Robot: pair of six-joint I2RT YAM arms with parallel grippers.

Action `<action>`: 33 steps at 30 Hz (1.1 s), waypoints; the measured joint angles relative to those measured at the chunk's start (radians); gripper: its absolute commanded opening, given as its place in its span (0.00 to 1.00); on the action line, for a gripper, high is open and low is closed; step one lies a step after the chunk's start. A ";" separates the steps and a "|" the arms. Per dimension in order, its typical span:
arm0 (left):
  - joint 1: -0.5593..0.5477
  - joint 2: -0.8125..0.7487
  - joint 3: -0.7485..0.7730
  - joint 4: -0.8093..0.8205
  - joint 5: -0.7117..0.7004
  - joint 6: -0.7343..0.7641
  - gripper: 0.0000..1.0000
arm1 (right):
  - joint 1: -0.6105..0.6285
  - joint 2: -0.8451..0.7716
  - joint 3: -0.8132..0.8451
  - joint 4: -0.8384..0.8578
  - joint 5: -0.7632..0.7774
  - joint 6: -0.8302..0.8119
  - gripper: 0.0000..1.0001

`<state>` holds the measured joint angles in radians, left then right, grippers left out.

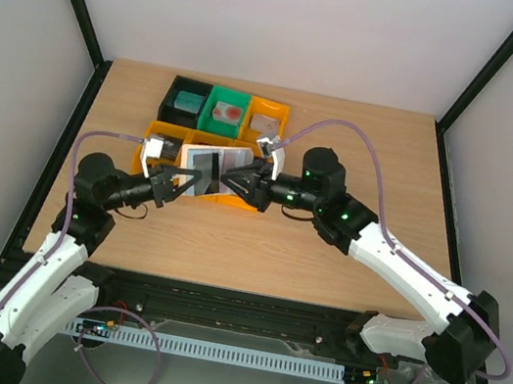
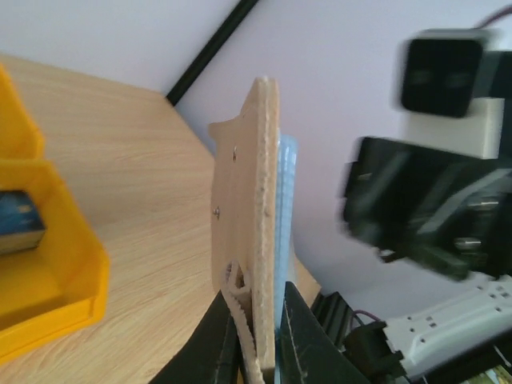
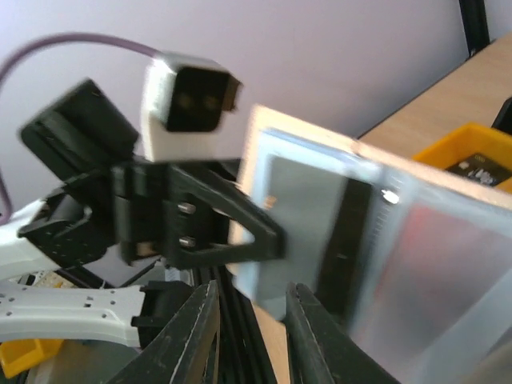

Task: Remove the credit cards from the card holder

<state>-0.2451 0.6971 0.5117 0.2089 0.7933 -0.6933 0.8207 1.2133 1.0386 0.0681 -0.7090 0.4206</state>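
The card holder is held open in the air above the front orange bins, its grey-blue inside facing up. My left gripper is shut on its left edge. In the left wrist view the holder shows edge-on, tan outside and blue inside, pinched between the fingers of the left gripper. My right gripper is open at the holder's right side. In the right wrist view the holder's lower corner sits just above the open gripper. A teal card lies in the black bin and a red card in the green bin.
The black bin, the green bin and an orange bin holding a pale flat item stand in a back row. A front row of orange bins lies under the holder. A yellow bin holding a dark item shows in the left wrist view.
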 measured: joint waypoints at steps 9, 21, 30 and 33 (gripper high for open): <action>0.000 -0.043 -0.056 0.265 0.130 -0.113 0.02 | 0.000 0.046 -0.012 0.039 -0.057 -0.002 0.30; 0.002 -0.040 -0.059 0.346 0.171 -0.148 0.02 | -0.009 0.098 -0.012 0.142 -0.196 0.030 0.03; 0.001 -0.045 -0.061 0.368 0.182 -0.157 0.09 | -0.016 0.079 -0.034 0.178 -0.230 0.039 0.02; -0.003 -0.045 -0.066 0.372 0.190 -0.169 0.12 | -0.021 0.061 -0.053 0.177 -0.230 0.037 0.02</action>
<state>-0.2485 0.6521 0.4454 0.5808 0.9829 -0.8627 0.8001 1.2739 0.9855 0.2455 -0.9394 0.4576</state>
